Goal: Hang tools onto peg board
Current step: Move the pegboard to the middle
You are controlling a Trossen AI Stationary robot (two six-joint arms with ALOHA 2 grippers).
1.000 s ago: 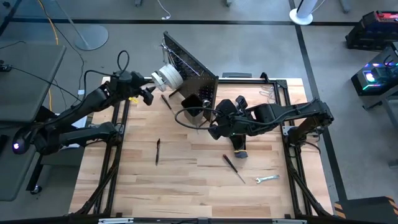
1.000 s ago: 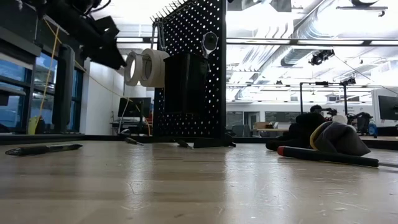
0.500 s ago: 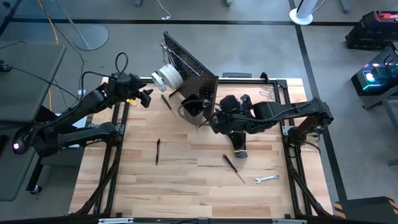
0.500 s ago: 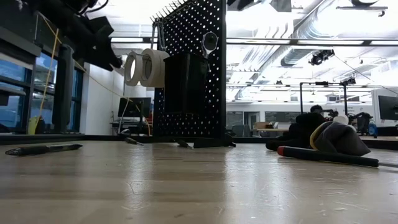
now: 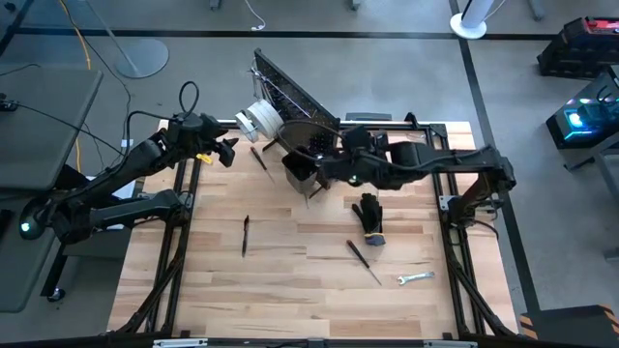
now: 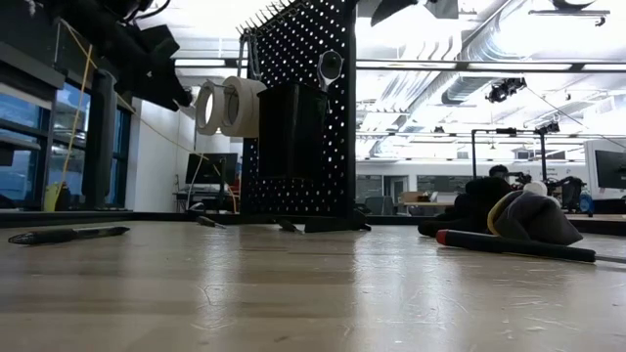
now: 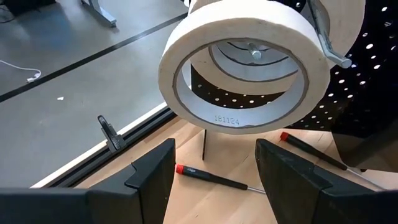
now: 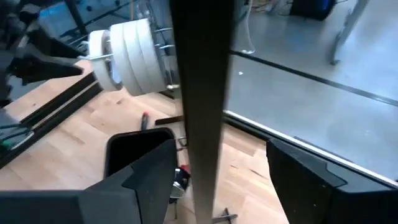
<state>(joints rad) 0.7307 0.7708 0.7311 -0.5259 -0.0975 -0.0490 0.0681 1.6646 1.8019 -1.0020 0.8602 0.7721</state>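
The black peg board (image 5: 290, 101) stands upright at the table's far side. White tape rolls (image 5: 259, 119) hang from a hook on it, beside a black bin (image 5: 298, 164), and a silver wrench (image 6: 330, 66) hangs higher up. My left gripper (image 7: 214, 168) is open just short of the tape rolls (image 7: 245, 62), nothing between its fingers. My right gripper (image 8: 217, 168) is open by the bin (image 8: 140, 155), one finger on either side of the board's side edge (image 8: 202, 93), touching nothing.
On the table lie a black glove bundle (image 5: 368, 215), a screwdriver (image 5: 364, 261), a silver wrench (image 5: 416, 278), a dark slim tool (image 5: 245, 235) and a red-tipped screwdriver (image 5: 258, 158) near the board. Bare wood shows along the near edge.
My right gripper has moved from beside the glove bundle toward the table's far edge, up to the peg board's side edge by the bin. The tools on the table have stayed where they were.
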